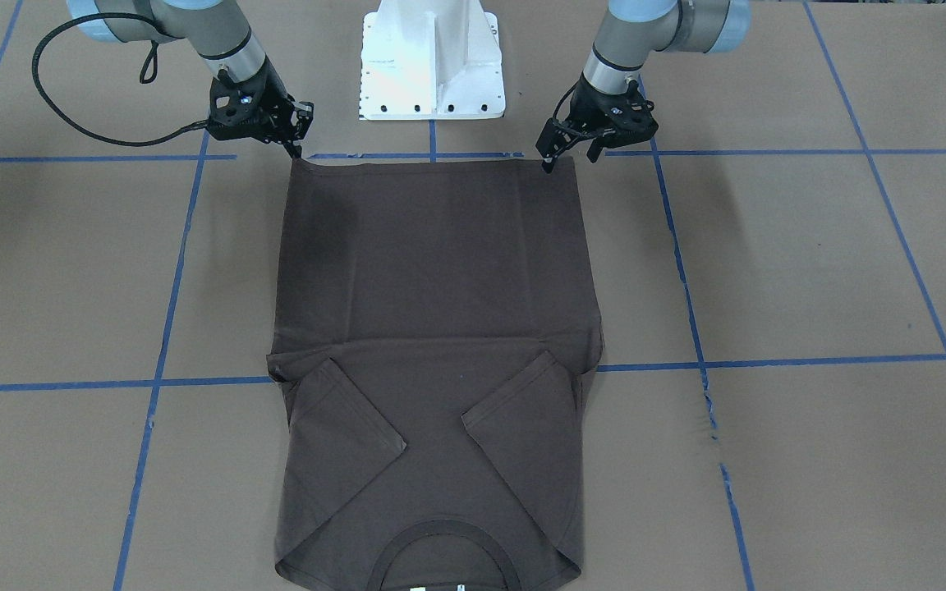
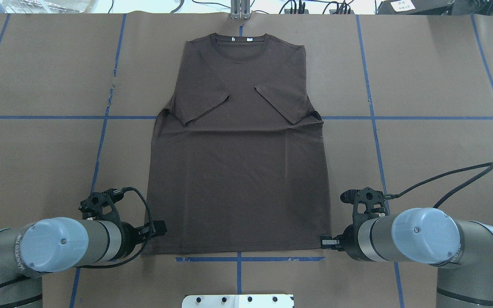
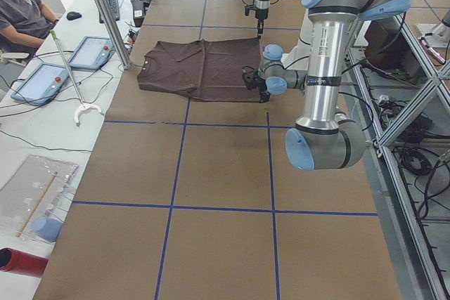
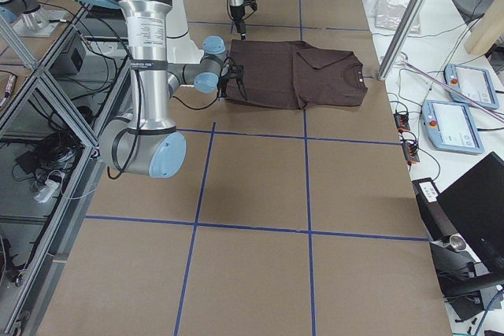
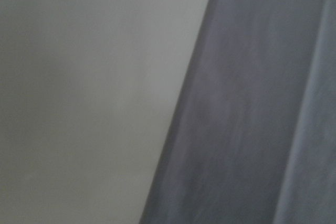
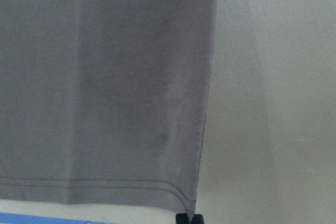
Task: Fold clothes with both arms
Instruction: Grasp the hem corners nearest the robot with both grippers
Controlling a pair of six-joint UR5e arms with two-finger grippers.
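Note:
The dark brown T-shirt (image 1: 432, 271) lies flat on the brown table, sleeves folded in over the chest, collar (image 2: 240, 40) on the far side from me, hem towards my base. It also shows in the overhead view (image 2: 238, 171) and both side views (image 3: 204, 68) (image 4: 291, 72). My right gripper (image 1: 296, 150) (image 2: 324, 243) is low at its hem corner; its wrist view shows the fingertips together on that corner (image 6: 188, 217). My left gripper (image 1: 571, 160) (image 2: 154, 233) is at the other hem corner with its fingers apart. Its wrist view is blurred and shows only cloth (image 5: 252, 103) and table.
My white pedestal base (image 1: 432, 66) stands just behind the hem. Blue tape lines (image 2: 238, 259) cross the paper-covered table. A seated operator (image 3: 21, 5), tablets (image 3: 88, 53) and a metal post (image 3: 105, 12) are beyond the collar end.

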